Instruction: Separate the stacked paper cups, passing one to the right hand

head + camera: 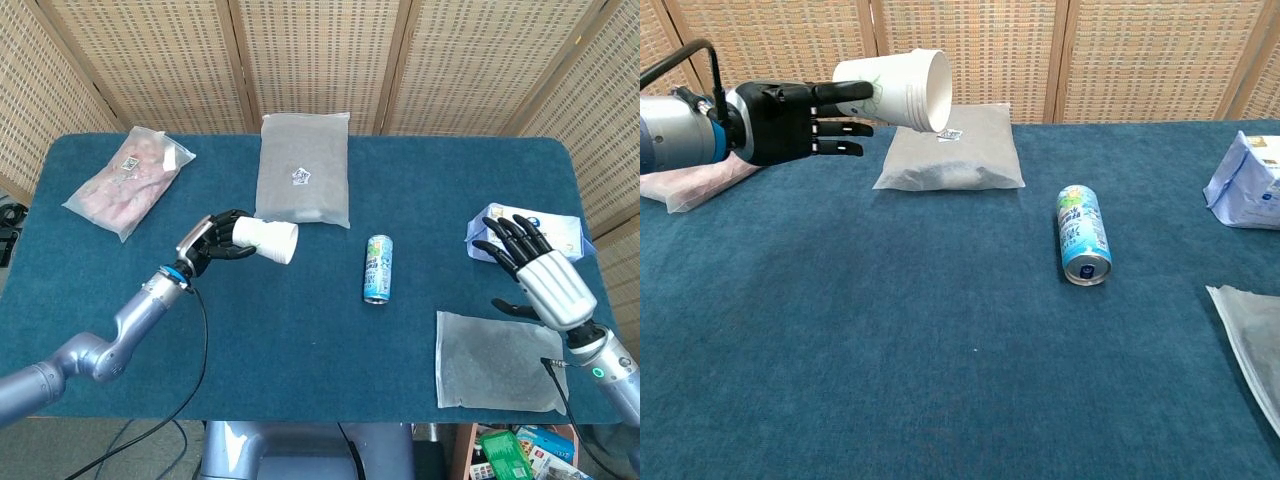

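At four o'clock the right hand point(535, 268) hovers, fingers spread wide, holding nothing. Farther back, at ten o'clock, the left hand point(212, 243) grips the stacked paper cups point(266, 240) on their side, mouth toward the right hand. They look light and easily crushed; I would grasp the outer cup lightly near its stiff rim.

right hand point(535, 268) absent from chest view, flat pouch point(1252, 335) cropped there
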Motion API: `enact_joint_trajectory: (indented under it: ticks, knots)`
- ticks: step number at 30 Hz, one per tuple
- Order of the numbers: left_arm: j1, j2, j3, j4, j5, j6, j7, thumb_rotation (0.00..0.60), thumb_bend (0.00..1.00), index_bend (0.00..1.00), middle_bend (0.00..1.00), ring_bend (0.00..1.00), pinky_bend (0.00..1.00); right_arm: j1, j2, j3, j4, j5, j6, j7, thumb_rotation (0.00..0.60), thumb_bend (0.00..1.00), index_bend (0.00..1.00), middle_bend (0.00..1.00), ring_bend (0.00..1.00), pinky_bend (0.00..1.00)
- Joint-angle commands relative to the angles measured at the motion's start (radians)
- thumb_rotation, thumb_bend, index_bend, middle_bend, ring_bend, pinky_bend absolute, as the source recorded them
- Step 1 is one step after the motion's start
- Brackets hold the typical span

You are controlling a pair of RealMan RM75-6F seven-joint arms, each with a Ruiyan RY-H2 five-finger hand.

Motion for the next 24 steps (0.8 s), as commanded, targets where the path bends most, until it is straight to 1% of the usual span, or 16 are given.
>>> enact_joint_trajectory:
  ticks: [1,5,8,11,14,19,24]
  knots:
    - [-0.021,-0.013,0.002,0.014,0.023,-0.006,-0.018,0.6,0.3,0.48,0.51,0.49,0.54,0.027,-0.004,0.009,0.016,-0.013,-0.003,0.003,0.6,0.05,0.24,0.03,0.0,0.0]
    - [-0.067,-0.031,-0.005,0.026,0.041,-0.012,-0.026,0.6,0.3,0.48,0.51,0.49,0.54,0.089,-0.001,0.024,0.022,-0.029,-0.029,0.001,0.6,0.06,0.26,0.05,0.0,0.0]
    - [-0.131,-0.067,-0.021,0.059,0.034,-0.042,-0.015,0.6,0.3,0.48,0.51,0.49,0.54,0.139,-0.005,0.038,0.017,-0.032,-0.063,-0.018,0.6,0.08,0.27,0.06,0.0,0.0]
    - [-0.161,-0.083,-0.028,0.075,0.024,-0.055,-0.007,0.6,0.3,0.48,0.51,0.49,0.54,0.158,-0.007,0.041,0.017,-0.025,-0.079,-0.022,0.6,0.11,0.28,0.06,0.0,0.0]
    - [-0.211,-0.11,-0.041,0.094,0.005,-0.074,0.014,0.6,0.3,0.48,0.51,0.49,0.54,0.185,-0.012,0.045,0.023,-0.009,-0.098,-0.02,0.6,0.13,0.28,0.07,0.0,0.0]
    - [-0.269,-0.142,-0.058,0.101,-0.025,-0.09,0.057,0.6,0.3,0.48,0.51,0.49,0.54,0.206,-0.023,0.048,0.03,0.01,-0.093,-0.007,0.6,0.16,0.31,0.09,0.0,0.0]
    - [-0.308,-0.17,-0.073,0.121,-0.057,-0.098,0.09,0.6,0.3,0.48,0.51,0.49,0.54,0.224,-0.023,0.045,0.026,-0.002,-0.079,-0.007,0.6,0.19,0.34,0.11,0.0,0.0]
